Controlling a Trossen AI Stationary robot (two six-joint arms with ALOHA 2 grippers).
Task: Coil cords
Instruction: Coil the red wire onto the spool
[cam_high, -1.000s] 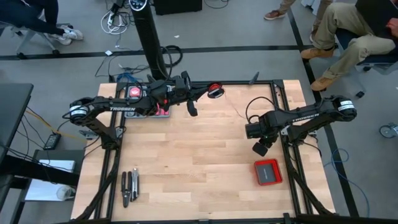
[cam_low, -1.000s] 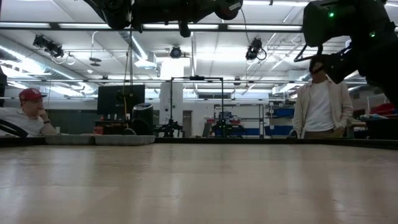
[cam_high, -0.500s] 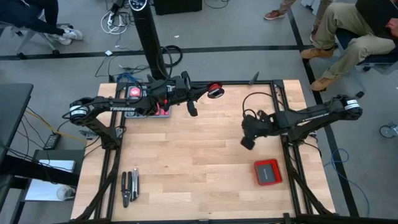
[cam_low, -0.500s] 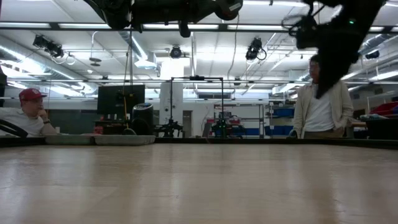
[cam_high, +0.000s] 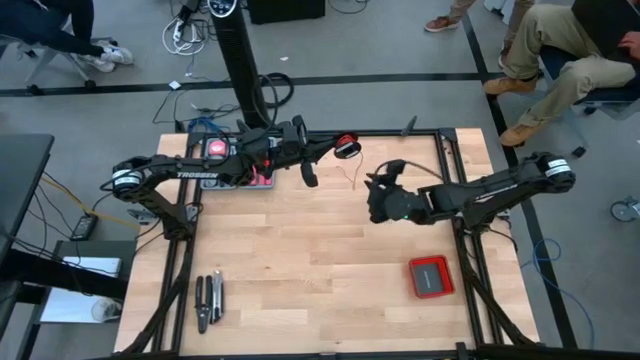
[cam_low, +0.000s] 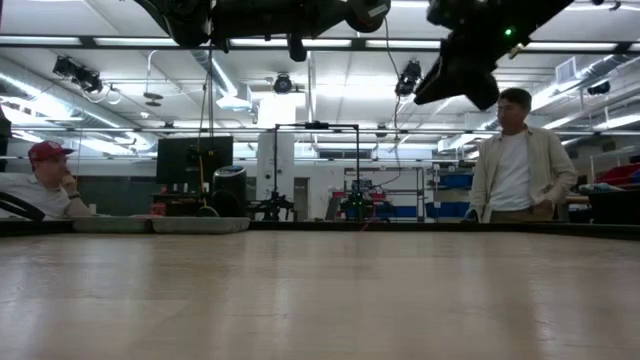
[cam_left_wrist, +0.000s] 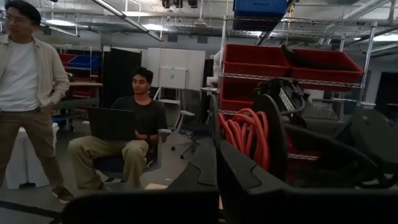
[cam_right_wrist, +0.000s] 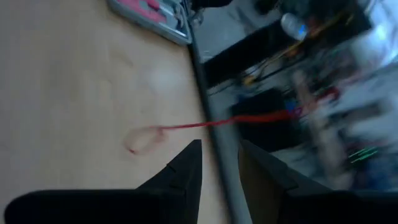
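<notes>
The cord is a thin red wire, mostly wound as a red coil (cam_left_wrist: 247, 134) on a small black spool (cam_high: 345, 146). My left gripper (cam_high: 336, 149) holds the spool high over the table's far edge. A loose tail (cam_right_wrist: 205, 124) runs down from it and ends in a small loop (cam_right_wrist: 140, 140) lying on the wood. My right gripper (cam_high: 378, 196) hovers open just right of and nearer than the spool, fingers (cam_right_wrist: 186, 167) short of the tail and touching nothing. My left gripper is shut on the black spool (cam_left_wrist: 277, 134) that carries the red coil, reaching in roughly level from the table's left. Its own fingers (cam_left_wrist: 208, 165) hide which part of the spool they grip. The spool is lifted clear of the table, and the tail hangs slack below it.
A flat red square box (cam_high: 431, 276) lies at the near right. Dark hand tools (cam_high: 208, 300) lie at the near left. A tray with pink items (cam_high: 232, 165) sits at the far left under the left arm. People sit and stand beyond the table.
My right gripper has moved toward the table's left and far edge, up toward the spool. It has rolled and tipped from pointing down to nearly level. The left arm and spool have kept still.
</notes>
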